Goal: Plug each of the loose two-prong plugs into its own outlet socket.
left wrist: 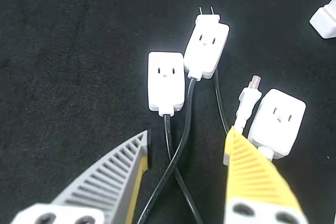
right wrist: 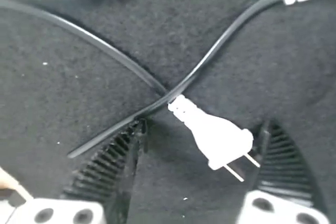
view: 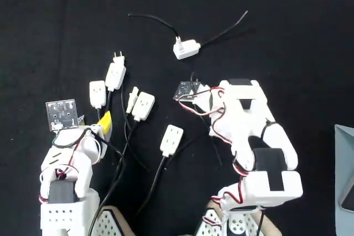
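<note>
Closest to you, the right claw (right wrist: 202, 129) stands wide open with nothing in it. Its black ribbed fingers (right wrist: 107, 171) sit either side of the white two-prong plug (right wrist: 212, 139) on the black cloth table (right wrist: 63, 61).

The plug lies inside the gap, not ahead of it, so the grab turns on its long axis. That axis runs slantwise across the opening. The two metal prongs point back toward the wrist and one finger, and the far end meets the crossed black cords (right wrist: 226, 40). I'd judge a straight close would catch the body cornerwise — square your wrist to it first.

The right arm is plainly the nearer one for this plug. The nearest free target looks to be the white rectangular socket block (view: 171, 139), lying between the two arms.

Your left claw (left wrist: 187, 135) is likewise spread and empty — its grey and yellow fingers (left wrist: 252, 171) stand apart, with another white socket block (left wrist: 166, 80) just beyond their tips.
</note>
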`<state>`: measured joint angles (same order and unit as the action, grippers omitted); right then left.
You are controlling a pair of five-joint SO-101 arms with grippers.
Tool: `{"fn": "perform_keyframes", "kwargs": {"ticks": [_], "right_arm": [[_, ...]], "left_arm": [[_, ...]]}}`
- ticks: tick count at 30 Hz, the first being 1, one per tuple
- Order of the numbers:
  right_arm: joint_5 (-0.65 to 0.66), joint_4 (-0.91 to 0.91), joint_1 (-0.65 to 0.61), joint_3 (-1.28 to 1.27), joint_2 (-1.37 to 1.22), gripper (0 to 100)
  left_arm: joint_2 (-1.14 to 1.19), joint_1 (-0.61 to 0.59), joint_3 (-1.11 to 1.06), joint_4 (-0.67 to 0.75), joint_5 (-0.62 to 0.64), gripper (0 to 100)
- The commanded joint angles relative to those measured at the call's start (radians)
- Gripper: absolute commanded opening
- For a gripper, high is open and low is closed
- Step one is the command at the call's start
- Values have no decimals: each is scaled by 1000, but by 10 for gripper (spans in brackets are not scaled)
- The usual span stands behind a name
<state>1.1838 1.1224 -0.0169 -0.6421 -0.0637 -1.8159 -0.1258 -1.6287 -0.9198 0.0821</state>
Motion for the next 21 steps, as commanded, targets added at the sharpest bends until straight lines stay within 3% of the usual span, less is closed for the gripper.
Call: {"fn": "perform_keyframes", "kwargs": {"ticks": [1,6,11,17,21], "right_arm": [[8,12,11,13,10,230],[8,12,17,21,19,7],[3,40,66,79,22,12],[-6,222,81,153,137,11],[-94,261,72,165,259,11]], "left_arm": [[-2,-5,12,23,-12,234],[-2,-5,12,23,-12,234],[-2,-5,12,23,-14,234],[-2,-5,12,23,-14,234],[-2,-5,12,23,-14,234]]}}
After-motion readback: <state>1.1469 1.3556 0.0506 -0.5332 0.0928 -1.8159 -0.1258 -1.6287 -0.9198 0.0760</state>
